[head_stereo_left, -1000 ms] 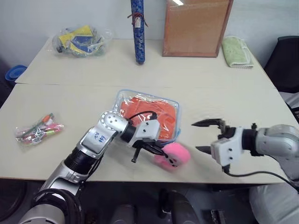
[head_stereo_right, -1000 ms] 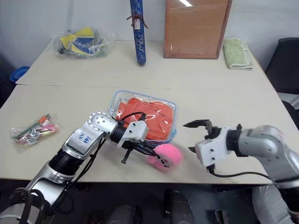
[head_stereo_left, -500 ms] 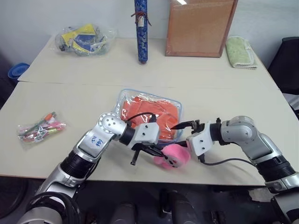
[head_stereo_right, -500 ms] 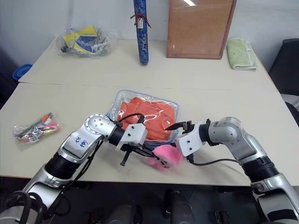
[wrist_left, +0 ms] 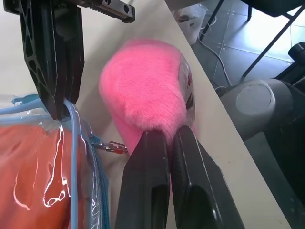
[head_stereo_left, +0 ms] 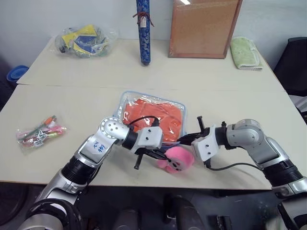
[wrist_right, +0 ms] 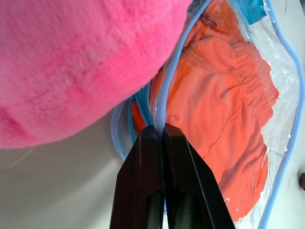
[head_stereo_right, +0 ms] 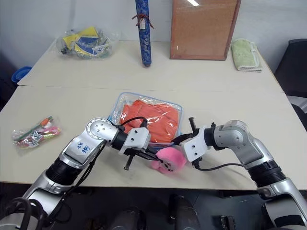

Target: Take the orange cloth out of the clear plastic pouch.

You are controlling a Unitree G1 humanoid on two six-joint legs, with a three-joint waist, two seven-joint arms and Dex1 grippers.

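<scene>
The clear plastic pouch point(head_stereo_left: 126, 101) with light blue edging lies flat at the table's middle, and the orange cloth point(head_stereo_left: 154, 114) is inside it. Its pink plush charm point(head_stereo_left: 177, 158) rests by the near right corner. My left gripper point(head_stereo_left: 162, 154) is shut on the base of the charm, as the left wrist view shows point(wrist_left: 167, 136). From the right, my right gripper point(head_stereo_left: 183, 140) is shut on the pouch's blue edge at that corner. In the right wrist view, its fingertips point(wrist_right: 157, 130) pinch the edging beside the orange cloth point(wrist_right: 224, 119).
At the back of the table are a clear bag of yellow and blue items point(head_stereo_left: 84, 40), an upright blue roll point(head_stereo_left: 142, 31), a brown board point(head_stereo_left: 204, 28) and a pale green towel point(head_stereo_left: 245, 52). A small packet of coloured bits point(head_stereo_left: 41, 132) lies at the left. A black chair point(head_stereo_left: 295, 67) is on the right.
My right gripper moved left from open table to the pouch's near right corner and shut on its blue edge. The left gripper stayed shut on the charm.
</scene>
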